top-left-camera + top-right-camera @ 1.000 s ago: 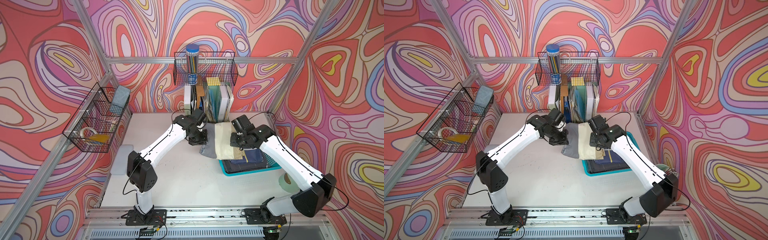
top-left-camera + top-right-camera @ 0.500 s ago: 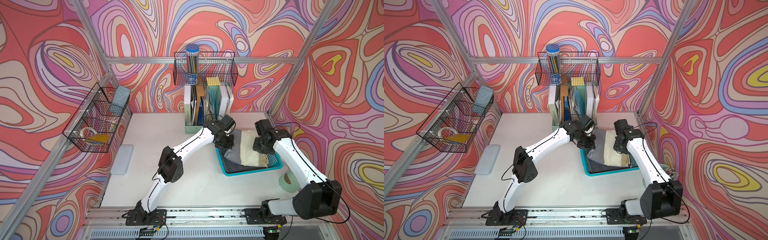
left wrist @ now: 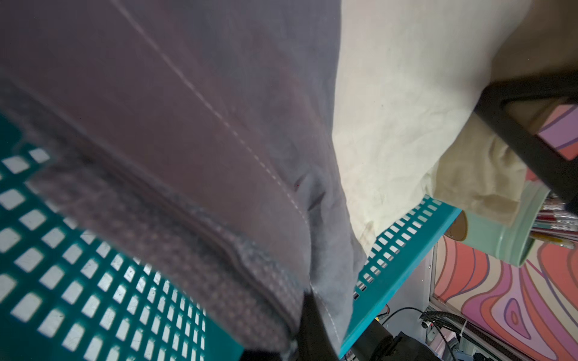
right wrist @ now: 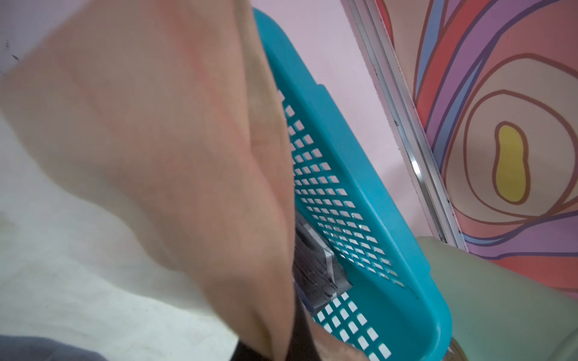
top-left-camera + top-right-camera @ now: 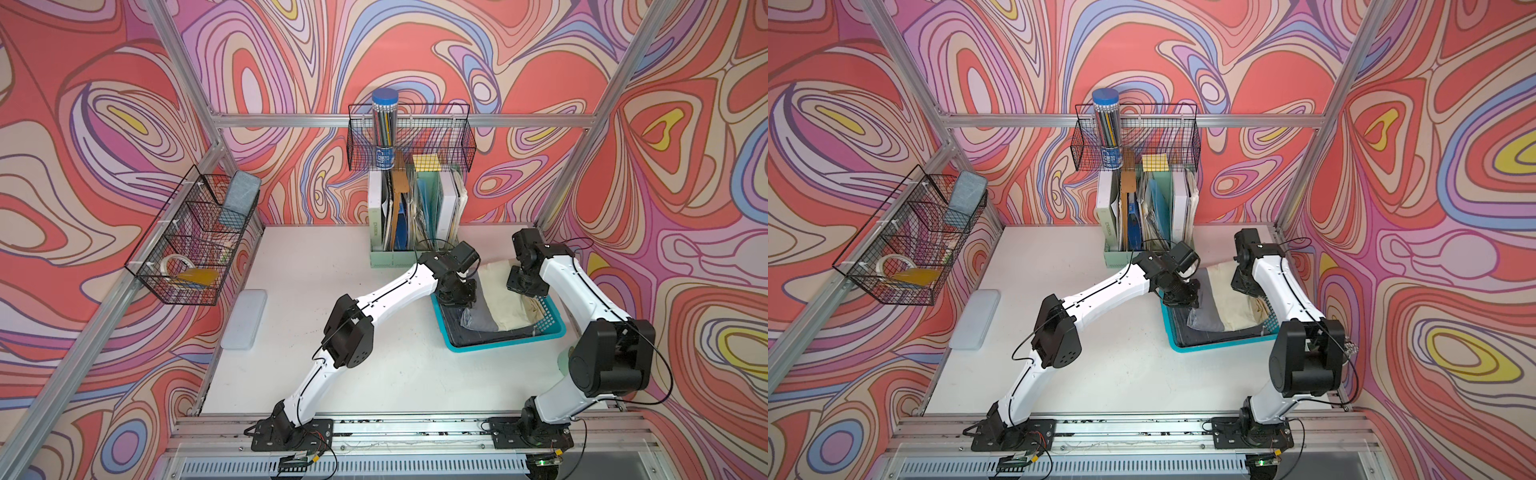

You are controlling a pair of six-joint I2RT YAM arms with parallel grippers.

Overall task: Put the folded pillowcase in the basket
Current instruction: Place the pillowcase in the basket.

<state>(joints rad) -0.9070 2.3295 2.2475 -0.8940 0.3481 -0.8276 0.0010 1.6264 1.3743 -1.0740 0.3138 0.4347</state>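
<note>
White tabletop (image 5: 374, 374) carries the basket (image 5: 505, 344) at its right edge. Partly inside, the pillowcase (image 5: 511, 307), half grey, half cream, is pinched by left gripper (image 5: 459, 296) and right gripper (image 5: 524, 286). Only the left wrist view shows its stitching (image 3: 237, 137).

the white flat table (image 5: 324, 257) (image 5: 1059, 257) carries four things. a turquoise perforated plastic basket (image 5: 498, 345) (image 5: 1217, 345) stands on its right part. a mint green file holder (image 5: 390, 261) (image 5: 1121, 258), full of upright books and folders, stands at the back wall. a flat translucent white plastic case (image 5: 245, 318) (image 5: 976, 318) lies near the left edge, well apart from both. a pale green round thing (image 5: 562, 361) sits at the right edge, mostly hidden.
</note>
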